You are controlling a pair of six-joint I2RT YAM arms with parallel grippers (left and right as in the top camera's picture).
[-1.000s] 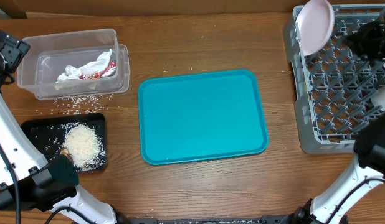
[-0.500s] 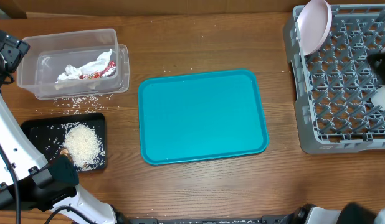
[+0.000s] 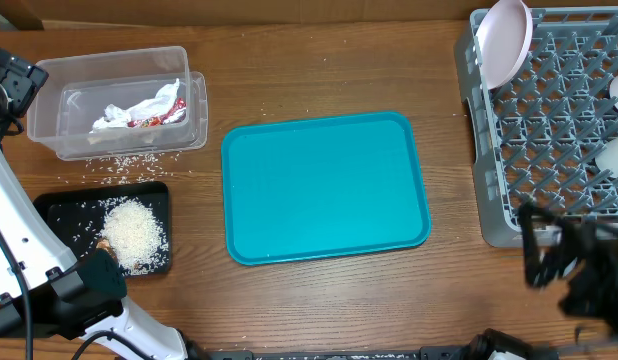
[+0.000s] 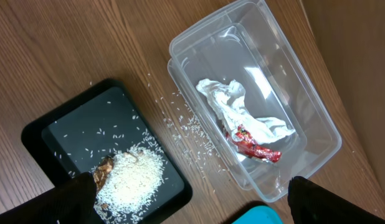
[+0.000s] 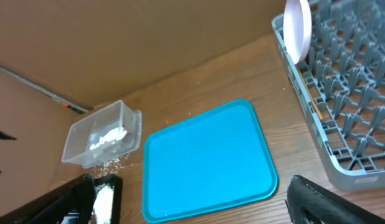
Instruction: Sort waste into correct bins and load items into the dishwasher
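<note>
The clear tub [image 3: 119, 100] at the back left holds the crumpled napkin [image 4: 239, 109] and the red wrapper [image 4: 258, 148]. In front of it the black tray [image 3: 59, 212] carries a heap of rice [image 3: 132, 228] and a brown scrap [image 4: 104, 168]. Loose grains [image 3: 129, 163] lie between the two bins. The grey rack [image 3: 549, 130] at the right holds an upright pinkish saucer [image 3: 507, 40] and white pieces [image 3: 617, 152] at its right edge. My left gripper [image 4: 195, 205] hangs open above the bins. My right gripper [image 5: 195, 205] is open and empty, high over the rack's near edge.
The teal serving tray [image 3: 324, 185] lies bare at mid-table. My right arm [image 3: 589, 270] shows as a dark blur in front of the rack's near corner. A brown cardboard wall [image 5: 149, 37] stands behind the table.
The right arm has pulled back from over the rack to the table's front right, and its jaws have opened. The left arm has not moved.
</note>
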